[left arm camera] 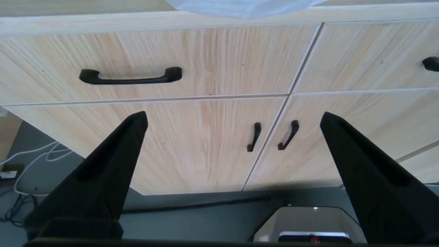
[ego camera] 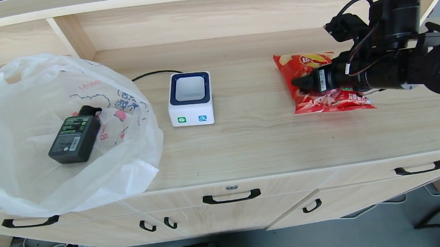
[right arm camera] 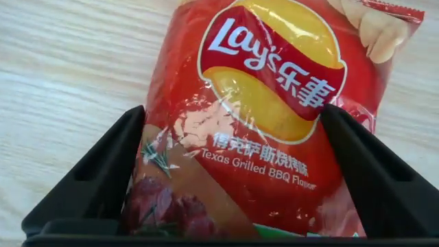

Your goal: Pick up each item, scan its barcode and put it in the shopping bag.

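A red chips bag (ego camera: 326, 102) lies flat on the wooden counter at the right. My right gripper (ego camera: 300, 84) is down over it; in the right wrist view the open gripper (right arm camera: 233, 113) straddles the chips bag (right arm camera: 260, 116), one finger at each long edge. The white scanner (ego camera: 191, 98) with its dark-rimmed window stands mid-counter. A white plastic shopping bag (ego camera: 131, 158) lies open at the left with a black bottle (ego camera: 74, 136) inside. My left gripper (left arm camera: 233, 116) hangs open and empty below the counter's edge, facing the cabinet fronts.
A black cable (ego camera: 153, 73) runs from the scanner toward the shopping bag. A shelf upright (ego camera: 73, 38) stands behind the bag. Drawers with black handles (ego camera: 231, 197) front the counter; a drawer handle (left arm camera: 130, 75) faces the left gripper. Bare counter (ego camera: 258, 132) lies between scanner and chips.
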{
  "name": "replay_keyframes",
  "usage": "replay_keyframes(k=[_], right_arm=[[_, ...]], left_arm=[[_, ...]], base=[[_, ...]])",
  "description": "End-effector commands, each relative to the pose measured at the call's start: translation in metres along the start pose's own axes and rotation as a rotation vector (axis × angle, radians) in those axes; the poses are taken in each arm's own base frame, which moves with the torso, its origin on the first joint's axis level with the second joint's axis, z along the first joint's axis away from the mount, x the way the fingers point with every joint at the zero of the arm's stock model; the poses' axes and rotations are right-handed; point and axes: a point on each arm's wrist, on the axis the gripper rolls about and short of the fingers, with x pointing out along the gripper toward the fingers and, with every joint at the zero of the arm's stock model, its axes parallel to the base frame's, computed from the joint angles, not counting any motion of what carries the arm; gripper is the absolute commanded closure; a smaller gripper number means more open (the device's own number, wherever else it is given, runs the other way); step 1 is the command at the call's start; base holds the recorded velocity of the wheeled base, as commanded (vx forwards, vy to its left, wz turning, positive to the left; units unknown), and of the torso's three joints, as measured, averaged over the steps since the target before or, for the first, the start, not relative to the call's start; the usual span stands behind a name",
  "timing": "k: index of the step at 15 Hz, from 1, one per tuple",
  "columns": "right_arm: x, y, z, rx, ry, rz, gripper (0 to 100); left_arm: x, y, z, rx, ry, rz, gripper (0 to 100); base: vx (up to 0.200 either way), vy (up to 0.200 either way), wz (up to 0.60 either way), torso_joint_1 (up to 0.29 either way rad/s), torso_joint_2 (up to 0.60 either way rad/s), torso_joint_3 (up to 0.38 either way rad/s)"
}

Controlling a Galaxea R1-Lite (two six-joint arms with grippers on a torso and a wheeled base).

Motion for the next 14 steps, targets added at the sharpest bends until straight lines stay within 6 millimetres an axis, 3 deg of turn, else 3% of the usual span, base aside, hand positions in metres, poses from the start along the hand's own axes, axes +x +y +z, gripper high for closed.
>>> replay_keyframes(k=[1,14], right_arm=[[-0.003,-0.002,0.008,0.002,-0.022,-0.022,0],[0.0,-0.011,-0.013,0.083,0.064,-0.101,0]], left_arm=[[0.0,0.0,0.0,0.0,0.001,-0.001,0],[0.0,0.0,0.0,0.003,0.001,-0.001,0]], base=[[0.0,0.0,0.0,0.0,0.0,0.0],[0.0,0.0,0.0,0.0,0.0,0.0]])
